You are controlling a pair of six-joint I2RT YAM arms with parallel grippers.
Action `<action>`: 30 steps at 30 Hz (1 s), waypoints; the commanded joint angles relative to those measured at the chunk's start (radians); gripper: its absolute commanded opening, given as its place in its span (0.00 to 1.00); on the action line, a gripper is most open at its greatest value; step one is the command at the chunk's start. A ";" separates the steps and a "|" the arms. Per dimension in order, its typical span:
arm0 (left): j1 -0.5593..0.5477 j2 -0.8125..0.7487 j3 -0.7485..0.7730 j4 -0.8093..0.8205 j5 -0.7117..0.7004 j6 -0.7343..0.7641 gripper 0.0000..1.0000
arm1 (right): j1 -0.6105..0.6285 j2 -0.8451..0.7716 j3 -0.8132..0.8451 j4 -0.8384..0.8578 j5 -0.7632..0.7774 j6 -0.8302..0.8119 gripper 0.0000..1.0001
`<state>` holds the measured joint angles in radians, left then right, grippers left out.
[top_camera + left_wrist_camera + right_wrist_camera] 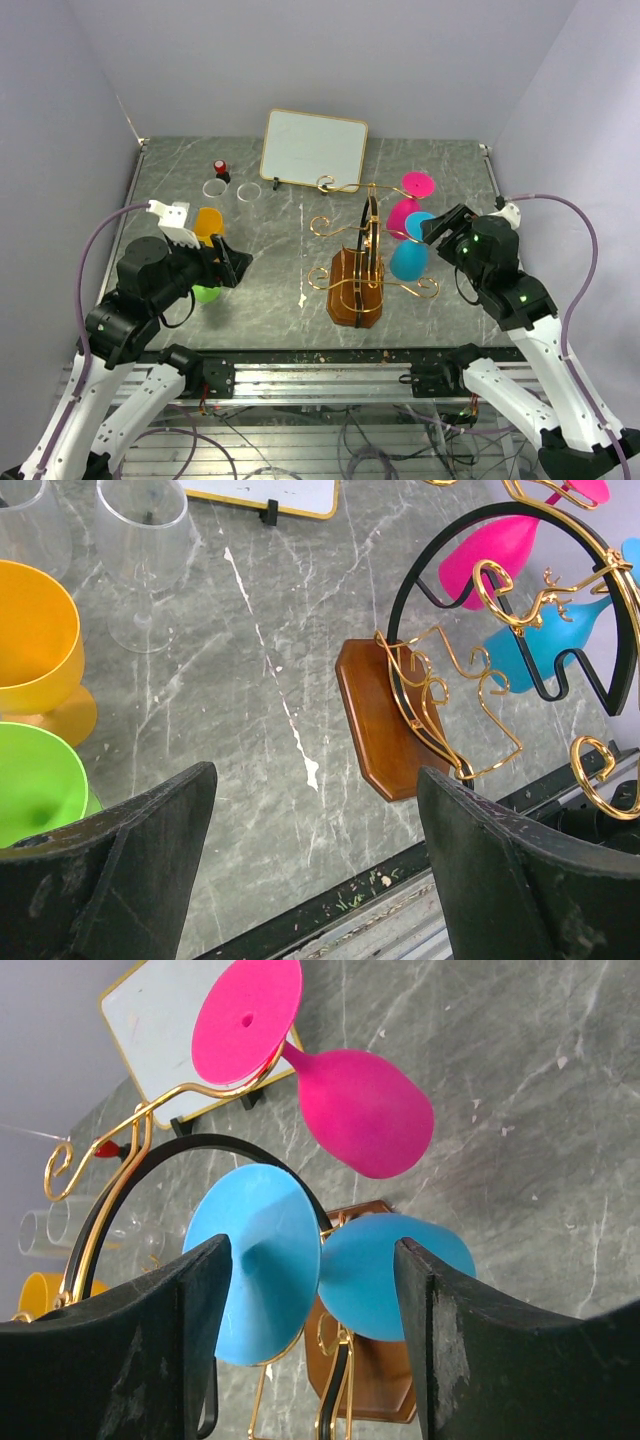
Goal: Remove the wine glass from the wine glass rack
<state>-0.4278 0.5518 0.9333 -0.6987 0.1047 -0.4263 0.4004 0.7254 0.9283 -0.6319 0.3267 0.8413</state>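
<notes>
No words or numbers are showing clearly enough to read on anything, not even on the white board (314,149).

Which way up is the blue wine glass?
Upside down: the blue wine glass hangs by its foot on the wine glass rack, bowl lowest.

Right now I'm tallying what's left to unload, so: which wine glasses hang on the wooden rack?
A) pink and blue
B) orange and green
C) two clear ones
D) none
A: the pink glass and the blue glass hang by their feet from the gold wire arms of the rack, while the orange glass and the green glass stand on the table.
</notes>
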 commanded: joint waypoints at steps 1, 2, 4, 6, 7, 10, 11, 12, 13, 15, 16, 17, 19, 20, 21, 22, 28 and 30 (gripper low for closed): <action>0.008 0.009 -0.002 0.042 0.024 0.006 0.91 | 0.000 0.019 0.010 0.045 0.031 -0.039 0.63; 0.008 0.010 -0.003 0.042 0.025 0.006 0.91 | 0.000 0.024 0.010 0.046 0.029 -0.044 0.61; 0.008 0.011 -0.005 0.044 0.026 0.006 0.91 | 0.000 0.027 0.008 0.043 0.022 -0.054 0.57; 0.008 0.013 -0.006 0.045 0.027 0.006 0.91 | 0.000 0.029 0.002 0.047 0.011 -0.060 0.52; 0.008 0.014 -0.007 0.046 0.029 0.007 0.91 | 0.001 0.029 0.001 0.045 0.007 -0.062 0.50; 0.008 0.022 -0.007 0.047 0.030 0.006 0.91 | 0.001 0.028 0.003 0.033 0.016 -0.067 0.45; 0.008 0.026 -0.006 0.047 0.031 0.005 0.91 | 0.001 0.028 0.004 0.029 0.025 -0.069 0.44; 0.008 0.029 -0.007 0.047 0.032 0.004 0.90 | 0.000 0.029 0.004 0.026 0.031 -0.072 0.43; 0.008 0.032 -0.005 0.046 0.033 0.004 0.90 | 0.000 0.028 0.004 0.025 0.031 -0.078 0.41; 0.008 0.036 -0.004 0.045 0.033 0.006 0.90 | 0.000 0.034 0.008 0.022 0.025 -0.086 0.39; 0.008 0.037 -0.004 0.044 0.031 0.007 0.90 | 0.000 0.036 0.011 0.020 0.023 -0.088 0.38; 0.008 0.037 -0.003 0.044 0.032 0.006 0.90 | 0.000 0.038 0.014 0.018 0.020 -0.089 0.36; 0.008 0.039 -0.004 0.044 0.030 0.006 0.90 | 0.000 0.042 0.021 0.016 0.019 -0.093 0.32; 0.008 0.039 -0.002 0.044 0.029 0.006 0.90 | 0.000 0.045 0.025 0.017 0.016 -0.097 0.29; 0.008 0.038 -0.003 0.043 0.028 0.007 0.90 | 0.001 0.047 0.030 0.017 0.014 -0.101 0.28; 0.008 0.038 -0.003 0.042 0.027 0.006 0.90 | 0.000 0.047 0.034 0.015 0.013 -0.102 0.27; 0.008 0.044 -0.001 0.041 0.026 0.007 0.90 | 0.000 0.055 0.066 -0.008 0.020 -0.076 0.23; 0.008 0.045 -0.001 0.041 0.026 0.006 0.90 | 0.000 0.056 0.066 -0.013 0.019 -0.064 0.21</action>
<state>-0.4278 0.5938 0.9333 -0.6979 0.1112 -0.4267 0.4004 0.7788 0.9691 -0.5991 0.3294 0.7689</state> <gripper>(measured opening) 0.903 0.231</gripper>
